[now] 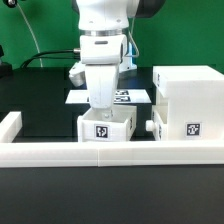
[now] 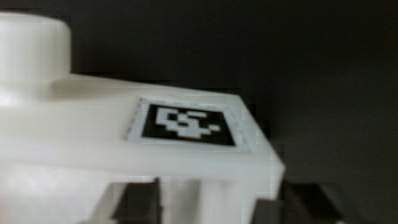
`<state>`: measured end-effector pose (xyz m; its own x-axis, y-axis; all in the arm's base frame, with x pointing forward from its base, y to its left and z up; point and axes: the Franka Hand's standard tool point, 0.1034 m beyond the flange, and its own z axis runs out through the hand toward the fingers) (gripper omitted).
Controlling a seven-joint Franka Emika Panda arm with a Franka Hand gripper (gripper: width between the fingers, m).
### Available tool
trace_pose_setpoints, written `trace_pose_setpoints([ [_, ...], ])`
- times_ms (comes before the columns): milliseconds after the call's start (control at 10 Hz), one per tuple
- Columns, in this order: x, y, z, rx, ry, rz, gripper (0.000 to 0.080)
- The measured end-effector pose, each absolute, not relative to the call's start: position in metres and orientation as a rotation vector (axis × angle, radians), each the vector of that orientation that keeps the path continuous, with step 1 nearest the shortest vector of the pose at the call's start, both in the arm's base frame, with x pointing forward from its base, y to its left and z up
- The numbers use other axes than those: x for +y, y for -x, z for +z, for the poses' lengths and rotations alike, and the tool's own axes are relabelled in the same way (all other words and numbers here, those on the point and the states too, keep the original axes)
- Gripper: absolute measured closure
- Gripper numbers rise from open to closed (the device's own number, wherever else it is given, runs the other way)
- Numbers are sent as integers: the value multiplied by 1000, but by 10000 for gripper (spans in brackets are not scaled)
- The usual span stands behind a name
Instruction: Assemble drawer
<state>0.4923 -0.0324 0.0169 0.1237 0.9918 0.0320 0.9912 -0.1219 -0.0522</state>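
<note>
Sitting on the black table [image 1: 40, 108] just behind the low white rail [image 1: 60, 152], the small tray [image 1: 108, 126] is met from above by the gripper [image 1: 103, 110]. The tall case [image 1: 190, 95] is placed just beside it, on the exterior view's right; contact cannot be told. In the wrist view, dark fingers [image 2: 134, 200] are seen either side of the tray's wall, opening to let it go.

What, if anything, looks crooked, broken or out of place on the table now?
Nothing stands out. The small tray under the gripper sits level beside the case, which stands upright. No damage shows.
</note>
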Motion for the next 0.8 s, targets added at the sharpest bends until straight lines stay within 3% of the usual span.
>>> trace_pose_setpoints([
  [100, -32, -492, 17, -2040, 2309, 16, 462],
  [200, -32, -492, 17, -2040, 2309, 17, 262],
  [300, -32, -492, 17, -2040, 2309, 17, 185],
  [800, -38, -481, 6, -1927, 2372, 16, 150],
])
